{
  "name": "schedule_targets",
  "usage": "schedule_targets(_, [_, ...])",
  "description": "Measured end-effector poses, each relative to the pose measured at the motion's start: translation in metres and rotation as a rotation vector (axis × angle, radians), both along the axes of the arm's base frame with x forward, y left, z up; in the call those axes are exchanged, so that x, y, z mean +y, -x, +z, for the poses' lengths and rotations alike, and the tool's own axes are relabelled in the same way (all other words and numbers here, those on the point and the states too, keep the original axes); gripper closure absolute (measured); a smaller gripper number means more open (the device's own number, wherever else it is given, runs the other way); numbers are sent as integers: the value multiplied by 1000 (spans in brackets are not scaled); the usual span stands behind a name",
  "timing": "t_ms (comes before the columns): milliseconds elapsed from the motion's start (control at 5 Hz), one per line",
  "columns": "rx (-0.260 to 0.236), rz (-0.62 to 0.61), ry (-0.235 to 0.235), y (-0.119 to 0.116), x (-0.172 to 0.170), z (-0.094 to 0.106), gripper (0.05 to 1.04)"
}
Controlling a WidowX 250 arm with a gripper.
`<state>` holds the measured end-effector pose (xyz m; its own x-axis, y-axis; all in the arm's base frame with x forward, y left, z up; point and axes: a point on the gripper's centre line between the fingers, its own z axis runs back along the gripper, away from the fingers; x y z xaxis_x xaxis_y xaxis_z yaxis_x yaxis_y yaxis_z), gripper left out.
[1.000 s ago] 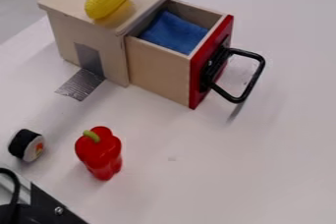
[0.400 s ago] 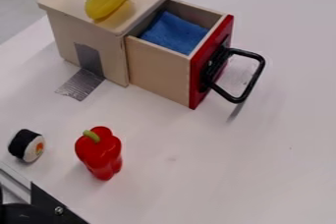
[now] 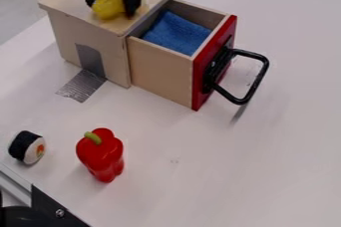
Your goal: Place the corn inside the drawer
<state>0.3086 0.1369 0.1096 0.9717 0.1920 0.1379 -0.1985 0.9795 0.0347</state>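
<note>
Two fingers of the end effector [image 3: 111, 11] stand spread, one on each side of the yellow corn [image 3: 108, 6]; whether either finger touches it, I cannot tell. Directly beneath the end effector, the corn lies on top of the wooden box [image 3: 77, 32], outside the drawer [image 3: 156, 69].

Near the end effector, to its right in the view and lower down, the drawer stands pulled out of the box. A blue cloth [image 3: 176, 32] lies inside it. Farther out on that same side come its red front [image 3: 203, 84] and, fixed to that, a black handle [image 3: 250, 53] that juts away from the end effector.

Below the end effector in the view, a strip of silver tape [image 3: 81, 85] runs down the box wall and onto the white bench [image 3: 266, 171]. Well apart from the end effector, farther down the view, a red pepper [image 3: 101, 156] with a green stem stands on the bench. A sushi roll [image 3: 27, 147] lies to the left of the pepper, also well below the end effector. Farthest down on that side, a black bracket [image 3: 53, 208] sits at the view's lower left corner.
</note>
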Motion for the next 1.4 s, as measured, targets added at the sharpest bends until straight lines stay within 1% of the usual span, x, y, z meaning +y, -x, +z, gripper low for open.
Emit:
schedule_targets(200, [-18, 10, 27, -3, -4, 0, 397])
schedule_targets(400, [-53, -46, 47, -18, -28, 5, 454])
schedule_targets(600, [-56, -144, 79, -36, -68, 1, 455])
schedule_targets(800, [-44, -211, 86, -49, -98, -7, 455])
schedule_targets(1000, [-16, -254, 69, -53, -118, -14, 381])
schedule_targets(1200, [-8, -243, 59, -52, -118, -15, 107])
schedule_targets(1400, [3, -228, 59, -45, -117, -12, 85])
